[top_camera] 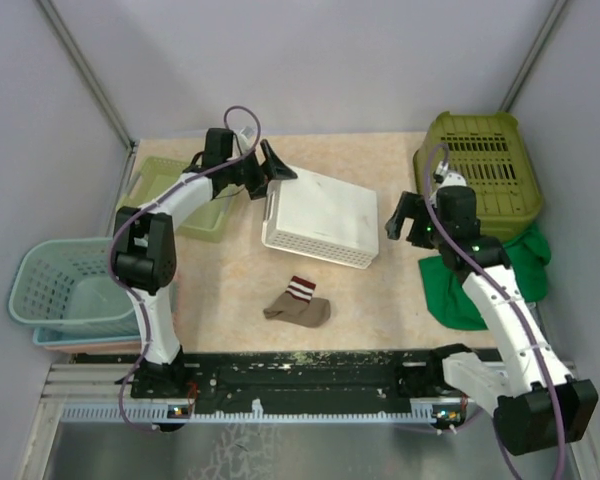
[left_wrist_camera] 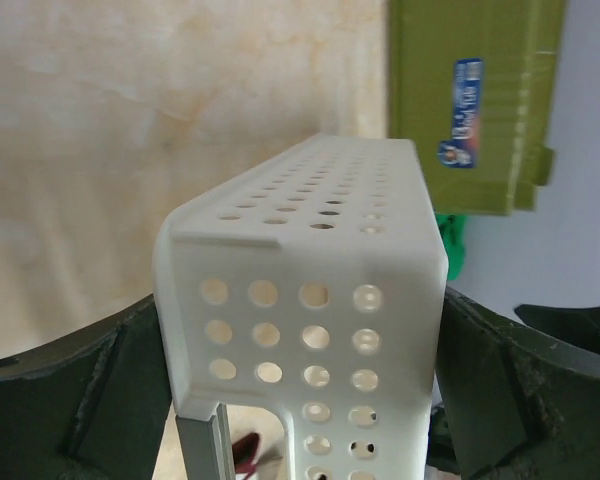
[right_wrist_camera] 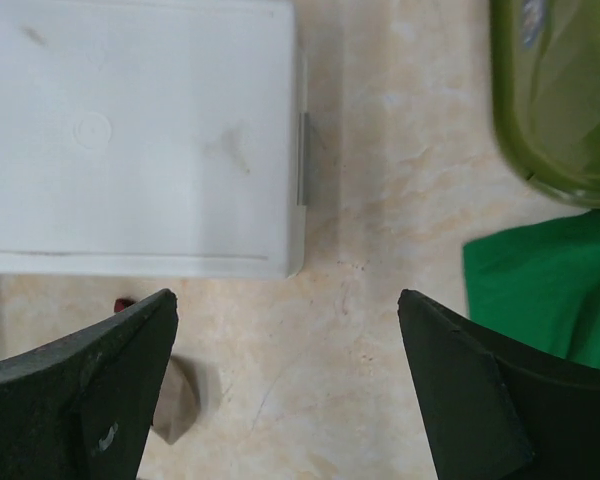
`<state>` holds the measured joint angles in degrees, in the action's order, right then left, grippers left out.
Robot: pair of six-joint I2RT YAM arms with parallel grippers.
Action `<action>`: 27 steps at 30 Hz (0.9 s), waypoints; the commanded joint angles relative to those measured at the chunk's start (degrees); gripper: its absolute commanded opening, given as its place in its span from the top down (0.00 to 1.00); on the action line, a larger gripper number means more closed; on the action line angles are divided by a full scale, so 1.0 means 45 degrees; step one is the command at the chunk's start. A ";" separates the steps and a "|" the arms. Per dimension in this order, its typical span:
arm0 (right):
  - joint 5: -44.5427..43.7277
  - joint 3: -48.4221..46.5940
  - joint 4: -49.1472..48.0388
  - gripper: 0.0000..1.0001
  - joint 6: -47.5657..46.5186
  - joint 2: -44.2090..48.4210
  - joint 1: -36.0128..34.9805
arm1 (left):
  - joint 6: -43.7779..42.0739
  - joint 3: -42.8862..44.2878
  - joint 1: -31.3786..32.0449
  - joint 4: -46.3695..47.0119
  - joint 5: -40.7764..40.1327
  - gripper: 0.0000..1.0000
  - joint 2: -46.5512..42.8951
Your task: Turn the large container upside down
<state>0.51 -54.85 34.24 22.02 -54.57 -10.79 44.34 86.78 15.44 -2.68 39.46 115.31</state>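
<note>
The large container (top_camera: 325,215), white with perforated side walls, lies bottom-up in the middle of the table. My left gripper (top_camera: 270,180) is at its far left end. In the left wrist view that holed end wall (left_wrist_camera: 300,330) fills the gap between the wide-spread fingers (left_wrist_camera: 80,400) of the left gripper (left_wrist_camera: 300,300). My right gripper (top_camera: 405,220) hovers open just right of the container. In the right wrist view, the right gripper (right_wrist_camera: 285,295) has only bare table between its fingers, and the container's flat bottom (right_wrist_camera: 130,130) is ahead to the left.
An olive basket (top_camera: 480,170) lies upturned at the back right, a green cloth (top_camera: 490,275) beside it under the right arm. A striped sock (top_camera: 298,303) lies in front of the container. A pale green tray (top_camera: 175,195) and a teal basket (top_camera: 65,285) are on the left.
</note>
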 commanded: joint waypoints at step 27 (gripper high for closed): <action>-0.3040 0.2185 -0.3399 0.09 0.2183 -0.3818 -0.2879 | -0.7084 0.3166 0.2123 -0.7522 -0.5562 0.01 -0.1021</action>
<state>-8.75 -43.90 26.76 33.04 -70.28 -29.65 24.80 100.22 23.55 -27.81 25.32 114.30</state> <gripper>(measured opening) 0.906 0.999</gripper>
